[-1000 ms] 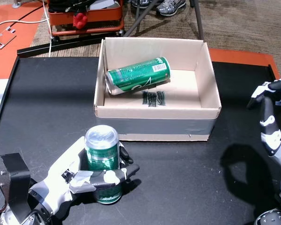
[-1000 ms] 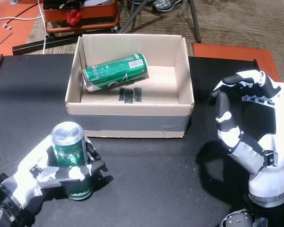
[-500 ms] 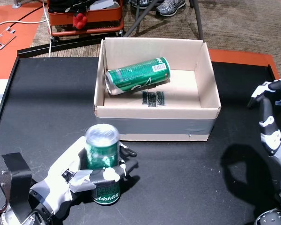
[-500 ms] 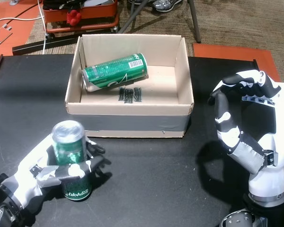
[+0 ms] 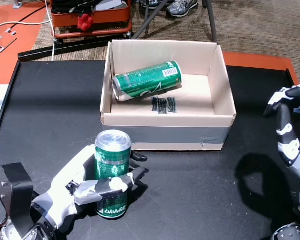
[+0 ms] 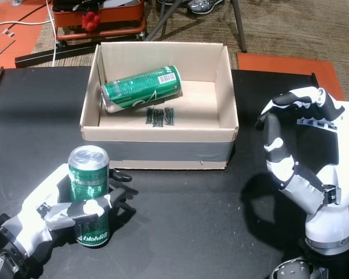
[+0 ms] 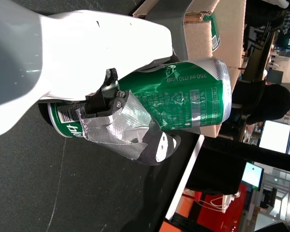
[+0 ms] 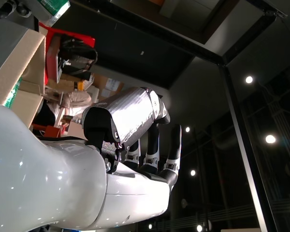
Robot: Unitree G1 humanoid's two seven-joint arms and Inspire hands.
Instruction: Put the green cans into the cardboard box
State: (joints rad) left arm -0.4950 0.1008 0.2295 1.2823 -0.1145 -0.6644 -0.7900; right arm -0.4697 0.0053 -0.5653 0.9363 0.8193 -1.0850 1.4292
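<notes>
Left hand wraps the upright green can at mid-body on the black table just before the cardboard box; smooth, thin-walled, likely slippery and dentable, so moderate squeeze; right hand curled, holding nothing.

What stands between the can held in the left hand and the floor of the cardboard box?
The box's near wall rises between the held can in the left hand and the box floor; another can lies inside at the back left.
</notes>
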